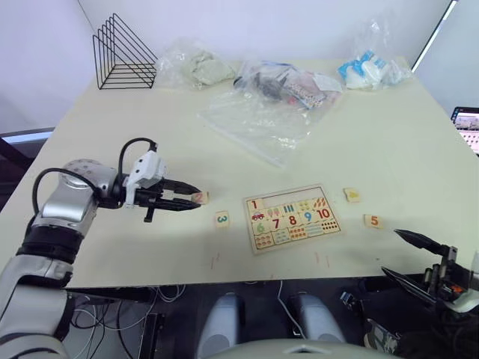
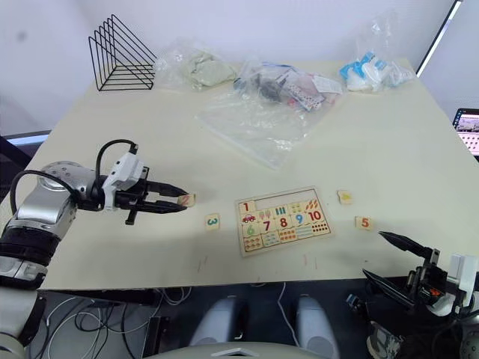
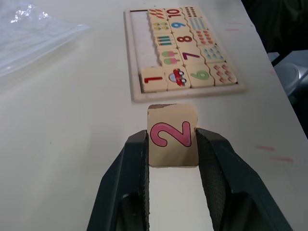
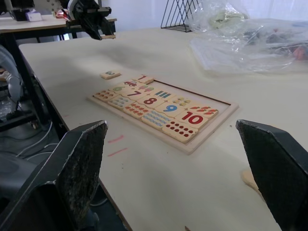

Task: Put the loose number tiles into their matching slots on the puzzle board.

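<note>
Left gripper [image 3: 172, 144] clamps 2 tile [image 3: 172, 135], seemingly lifted, left of puzzle board [image 1: 293, 218].

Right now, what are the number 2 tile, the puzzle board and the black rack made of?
The 2 tile looks like pale wood with a smooth face and a printed pink digit; its edges show a light grain. The puzzle board seems the same light wood, with a raised frame and printed tiles. The black rack looks like thin bent metal wire, probably painted matte black.
</note>
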Action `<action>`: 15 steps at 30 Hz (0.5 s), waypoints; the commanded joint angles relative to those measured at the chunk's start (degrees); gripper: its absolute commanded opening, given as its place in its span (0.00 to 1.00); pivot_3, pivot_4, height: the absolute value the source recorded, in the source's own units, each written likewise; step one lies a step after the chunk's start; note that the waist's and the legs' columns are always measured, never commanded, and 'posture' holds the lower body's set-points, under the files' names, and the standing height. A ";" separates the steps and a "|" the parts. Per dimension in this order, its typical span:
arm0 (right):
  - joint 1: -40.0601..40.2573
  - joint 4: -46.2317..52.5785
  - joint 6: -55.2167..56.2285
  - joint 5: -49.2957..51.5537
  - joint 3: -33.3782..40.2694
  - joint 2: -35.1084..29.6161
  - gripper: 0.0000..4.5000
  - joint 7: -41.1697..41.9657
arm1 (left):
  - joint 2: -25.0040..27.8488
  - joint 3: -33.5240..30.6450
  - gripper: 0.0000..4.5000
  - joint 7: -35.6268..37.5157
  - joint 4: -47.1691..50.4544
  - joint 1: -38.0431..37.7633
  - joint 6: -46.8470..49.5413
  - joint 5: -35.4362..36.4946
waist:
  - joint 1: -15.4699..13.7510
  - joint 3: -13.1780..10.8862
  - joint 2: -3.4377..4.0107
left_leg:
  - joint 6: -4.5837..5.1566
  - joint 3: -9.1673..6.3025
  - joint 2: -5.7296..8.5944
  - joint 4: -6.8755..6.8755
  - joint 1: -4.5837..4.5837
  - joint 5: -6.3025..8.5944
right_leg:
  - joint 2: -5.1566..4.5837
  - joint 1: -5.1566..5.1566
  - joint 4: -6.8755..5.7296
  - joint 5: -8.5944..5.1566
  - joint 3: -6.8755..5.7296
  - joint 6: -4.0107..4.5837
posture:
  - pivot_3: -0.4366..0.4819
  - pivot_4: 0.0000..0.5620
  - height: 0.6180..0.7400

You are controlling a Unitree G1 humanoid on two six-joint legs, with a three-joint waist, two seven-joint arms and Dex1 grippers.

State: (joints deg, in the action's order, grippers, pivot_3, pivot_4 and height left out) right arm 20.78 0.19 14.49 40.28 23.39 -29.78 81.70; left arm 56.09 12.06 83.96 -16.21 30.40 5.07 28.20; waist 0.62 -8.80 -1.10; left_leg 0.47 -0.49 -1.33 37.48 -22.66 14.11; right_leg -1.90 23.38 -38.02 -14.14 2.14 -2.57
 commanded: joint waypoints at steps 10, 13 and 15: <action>0.26 3.84 1.86 -0.24 -0.16 1.82 1.00 -2.71 | -5.18 0.08 0.21 -12.55 20.37 3.87 19.73 -4.27 | -0.40 -0.01 0.00 | 0.00 -0.03 0.02 0.00 -0.02 0.00 | 0.00 0.00 0.01 0.00 -0.02 0.00 | 0.48 0.27 1.00; 0.08 4.06 1.77 -0.38 -0.28 2.05 1.00 -3.06 | -7.79 1.67 0.21 -14.85 22.54 5.44 21.97 -6.87 | -0.24 -0.01 0.01 | 0.00 0.01 0.03 0.03 -0.02 0.00 | 0.00 0.00 0.01 0.00 0.04 -0.01 | 0.48 0.27 1.00; -0.22 4.11 1.68 -0.43 -0.41 2.05 1.00 -3.32 | -9.29 3.56 0.21 -15.16 23.73 6.87 23.99 -8.09 | -0.10 -0.01 0.01 | 0.00 0.00 0.03 0.03 -0.01 0.00 | 0.02 0.00 0.00 0.00 0.03 0.00 | 0.48 0.27 1.00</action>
State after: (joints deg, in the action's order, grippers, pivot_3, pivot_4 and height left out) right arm 20.63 2.56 15.42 39.43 22.58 -27.75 78.55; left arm 47.44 14.56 69.39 4.91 35.52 27.44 21.21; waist 0.52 -8.81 -1.09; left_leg 0.47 -0.51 -1.30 37.51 -22.67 14.10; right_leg -1.88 23.38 -38.02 -14.14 2.17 -2.56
